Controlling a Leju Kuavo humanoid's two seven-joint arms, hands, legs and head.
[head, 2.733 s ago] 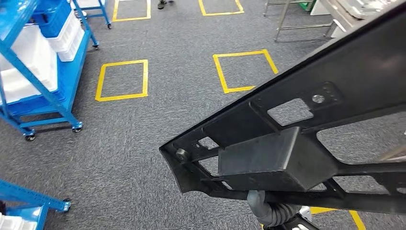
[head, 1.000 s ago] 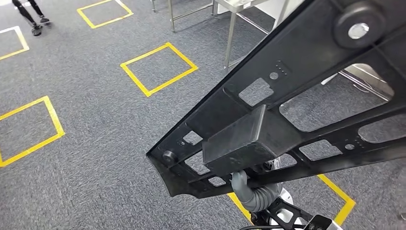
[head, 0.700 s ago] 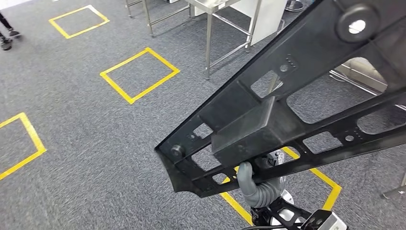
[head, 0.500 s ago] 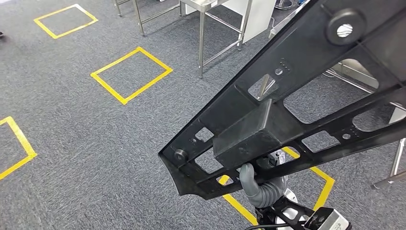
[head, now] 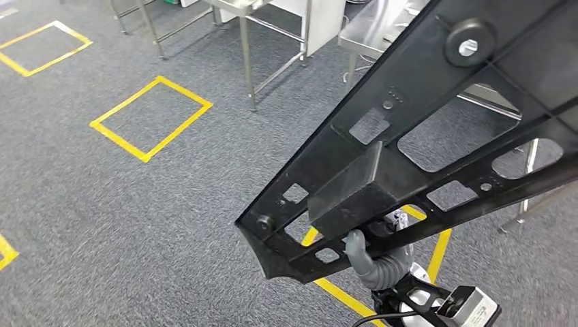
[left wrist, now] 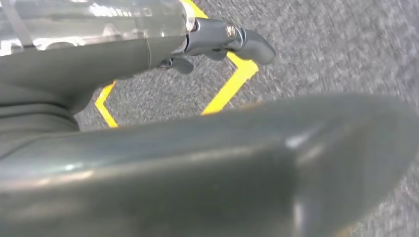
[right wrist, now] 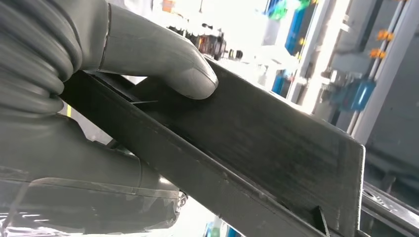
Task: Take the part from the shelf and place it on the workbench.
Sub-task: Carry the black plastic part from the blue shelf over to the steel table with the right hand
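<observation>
1. So, my right robot hand (right wrist: 99, 98) is clamped on the part (head: 422, 157): in the right wrist view the thick grey thumb presses flat on the top face of a black rib, with the rest of the hand wrapped underneath. In the head view you can spot a grey ribbed bit of it poking out below the part's boxy block.
2. My left robot hand (left wrist: 217, 42) hangs low over the carpet (head: 102, 218). I honestly can't tell whether its fingers are curled or spread, since it's too blurry and a grey cover blocks most of that view.
3. What changed: over the last couple of seconds my whole view swung round. The blue shelf carts dropped out and the steel-legged counter (head: 371, 30) came in top right, closer with each frame. The part sat steady in my grip throughout. I'd say I'm mid-carry, turning toward the drop-off.
4. Materials: the part is long, matte black moulded plastic, stiff-looking, with ribs, cut-out windows, a round boss with a metal insert. The counter is shiny stainless. The floor is grey speckled carpet with yellow tape squares (head: 150, 116).
</observation>
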